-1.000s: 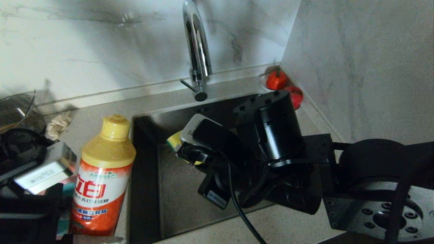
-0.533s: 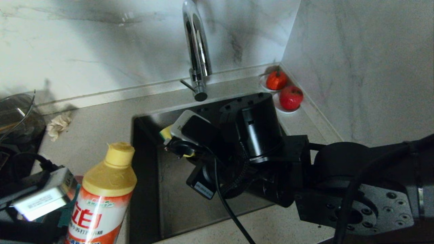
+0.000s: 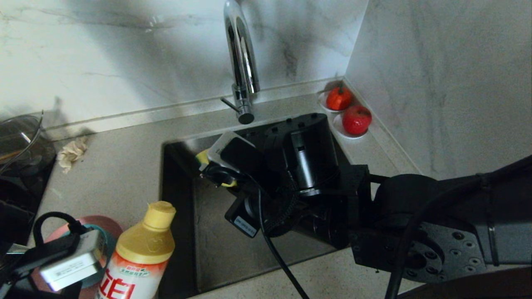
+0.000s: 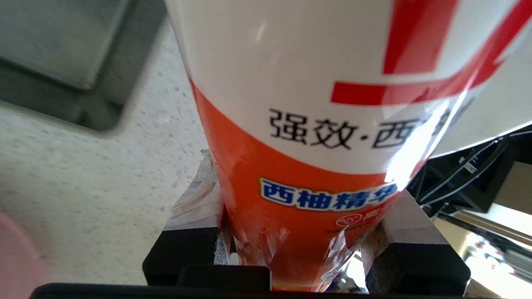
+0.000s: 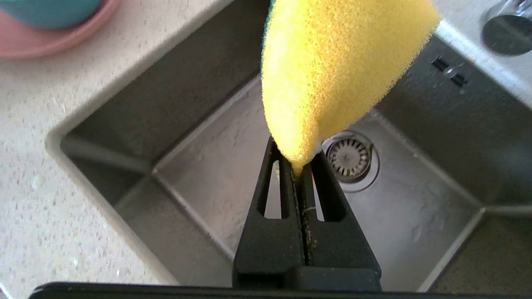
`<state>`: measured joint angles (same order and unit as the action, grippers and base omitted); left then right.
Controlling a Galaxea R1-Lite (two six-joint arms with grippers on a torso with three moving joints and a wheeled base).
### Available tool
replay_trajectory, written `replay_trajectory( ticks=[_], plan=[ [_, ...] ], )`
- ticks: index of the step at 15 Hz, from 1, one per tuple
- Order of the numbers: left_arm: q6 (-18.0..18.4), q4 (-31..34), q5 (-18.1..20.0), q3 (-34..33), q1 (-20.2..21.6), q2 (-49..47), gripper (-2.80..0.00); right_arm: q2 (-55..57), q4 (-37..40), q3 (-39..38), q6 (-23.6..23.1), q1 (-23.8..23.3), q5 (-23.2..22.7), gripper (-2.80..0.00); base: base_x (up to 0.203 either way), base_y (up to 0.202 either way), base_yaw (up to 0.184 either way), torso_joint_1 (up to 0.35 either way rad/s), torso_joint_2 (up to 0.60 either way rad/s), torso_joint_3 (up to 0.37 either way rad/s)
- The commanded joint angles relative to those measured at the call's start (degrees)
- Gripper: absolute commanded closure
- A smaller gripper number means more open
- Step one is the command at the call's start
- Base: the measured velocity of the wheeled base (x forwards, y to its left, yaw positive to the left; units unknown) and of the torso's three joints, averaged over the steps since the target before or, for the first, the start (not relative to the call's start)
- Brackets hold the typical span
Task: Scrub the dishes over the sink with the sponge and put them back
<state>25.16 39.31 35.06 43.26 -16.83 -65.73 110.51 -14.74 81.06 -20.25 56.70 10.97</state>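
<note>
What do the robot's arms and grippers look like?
Both are black. The right arm is chunky and round, with a black cable, a braided hose and a white sticker. The right gripper has slim slotted fingers. The left gripper has blocky fingers with pale pads.

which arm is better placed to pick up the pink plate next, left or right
Left, probably. The left gripper is by the wide flat pink plate, though it must first release the orange-and-white detergent bottle. The right gripper pinches the yellow foam sponge over the square steel sink.
</note>
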Motion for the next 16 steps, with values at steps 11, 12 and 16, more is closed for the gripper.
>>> replay_trajectory(
  ticks=[11, 12, 16],
  plan=[
    [-3.36, -0.37, 0.1, 0.6, -0.04, -4.83, 0.0, 2.38, -0.55, 1.99, -0.31, 0.52, 1.6, 0.0, 0.0, 0.0, 0.0, 0.0, 0.0, 0.0],
    [-3.36, -0.37, 0.03, 0.76, -0.01, -4.41, 0.0, 2.66, -0.55, 2.18, -0.32, 0.52, 1.6, 0.0, 0.0, 0.0, 0.0, 0.0, 0.0, 0.0],
    [-3.71, 0.32, 0.1, 1.34, -0.01, -5.78, 0.0, 2.34, -0.55, 2.09, -0.14, 0.52, 2.23, 0.0, 0.0, 0.0, 0.0, 0.0, 0.0, 0.0]
  ],
)
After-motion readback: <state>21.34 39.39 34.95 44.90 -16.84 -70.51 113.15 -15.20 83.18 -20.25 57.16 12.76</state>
